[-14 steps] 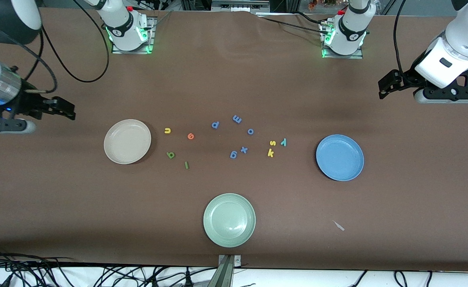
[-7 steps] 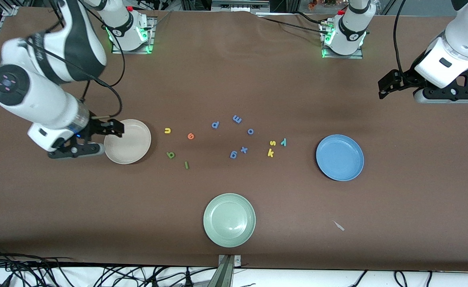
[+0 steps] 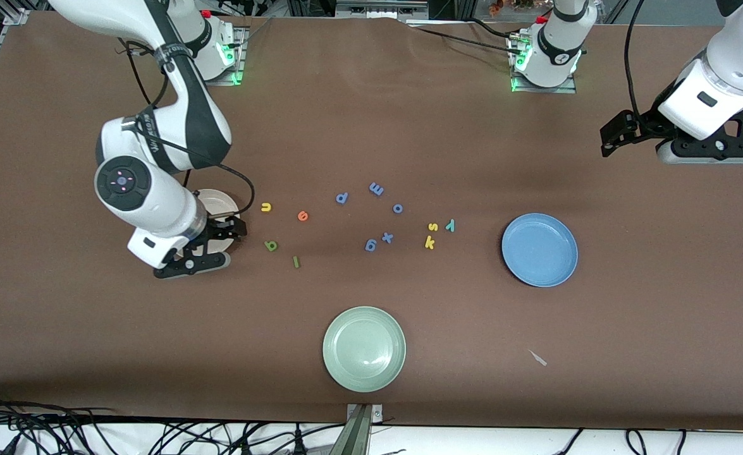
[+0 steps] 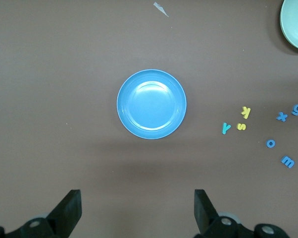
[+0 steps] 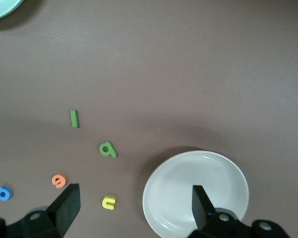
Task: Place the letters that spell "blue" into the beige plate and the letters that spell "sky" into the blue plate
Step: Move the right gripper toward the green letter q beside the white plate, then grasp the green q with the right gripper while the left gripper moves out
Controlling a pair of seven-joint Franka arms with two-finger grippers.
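Observation:
My right gripper (image 3: 231, 230) (image 5: 134, 203) hangs open and empty over the edge of the beige plate (image 3: 218, 201) (image 5: 196, 193), hiding most of it in the front view. Beside the plate lie yellow u (image 3: 266, 206) (image 5: 108, 202), orange e (image 3: 303, 216) (image 5: 59, 180), green b (image 3: 271, 246) (image 5: 108, 149) and dark green l (image 3: 296, 261) (image 5: 74, 118). Yellow s (image 3: 433, 227) (image 4: 241, 126), yellow k (image 3: 430, 241) (image 4: 245, 112) and teal y (image 3: 450, 224) (image 4: 225, 128) lie beside the blue plate (image 3: 539, 249) (image 4: 151, 104). My left gripper (image 3: 613, 140) (image 4: 136, 203) waits open at its end of the table.
Several blue letters (image 3: 376, 188) lie scattered mid-table between the two groups. A pale green plate (image 3: 364, 349) sits nearest the front camera. A small pale scrap (image 3: 538, 358) lies near it, toward the left arm's end.
My right arm has swung in from its end of the table to over the beige plate, covering most of it. The left arm has not moved.

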